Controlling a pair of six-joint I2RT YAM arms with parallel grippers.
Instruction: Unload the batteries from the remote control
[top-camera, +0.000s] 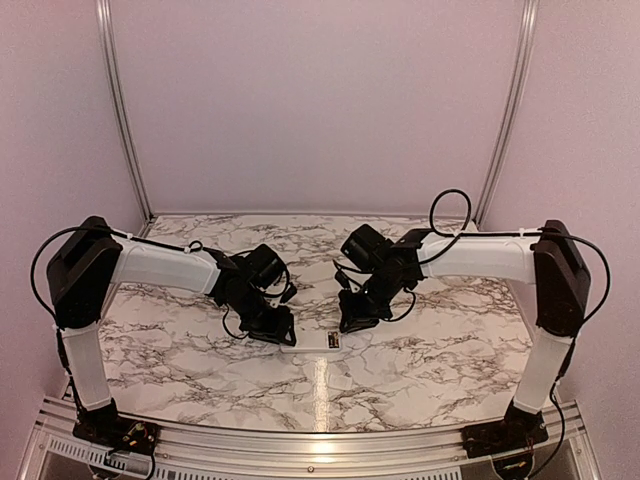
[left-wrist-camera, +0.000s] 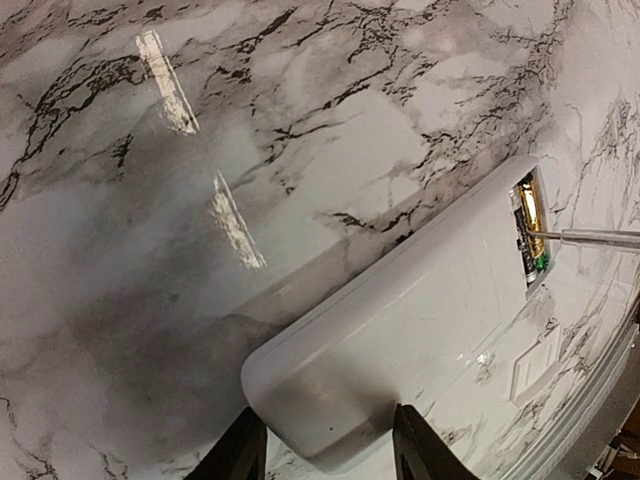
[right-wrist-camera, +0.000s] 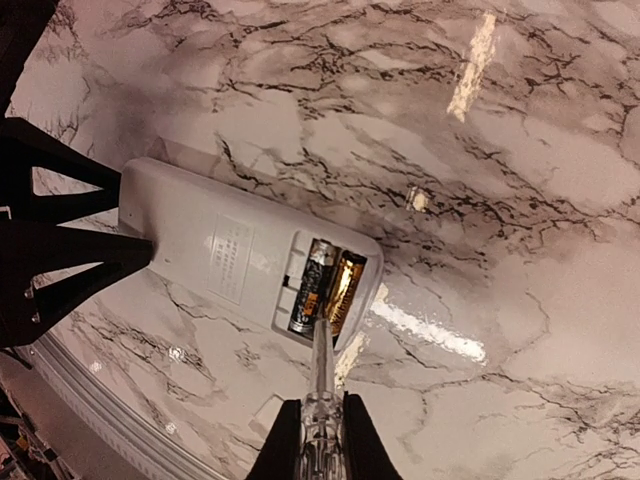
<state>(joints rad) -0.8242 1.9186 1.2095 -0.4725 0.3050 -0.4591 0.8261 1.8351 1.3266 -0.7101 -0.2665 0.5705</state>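
Count: two arms, left arm and right arm. One remote control, two batteries, one slim tool.

Remote lies flat on the marble table, mid-table between the two grippers, recess face up. From the top camera its long axis runs roughly left-right: plain end toward the left arm, recess end toward the right arm. Batteries sit side by side in the recess at that end, crosswise to the long axis. One looks dark, the other gold.

Left gripper: fingers straddle a corner of the plain end, close against the end face and one long side. Can't tell if they're clamping or just off the plastic. Only the finger ends show at the bottom of its wrist view.

Right gripper: clenched on the tool's clear handle, metal shaft pointing away from the fingers at the recess. Tip sits at the recess edge about between the two batteries; actual contact is hard to make out. Fingers are cut off by the lower frame edge.

From the top camera the batteries are too small to separate and the recess is just a dark patch.

There's a small pale flat piece on the table beside the remote, too faint to identify.
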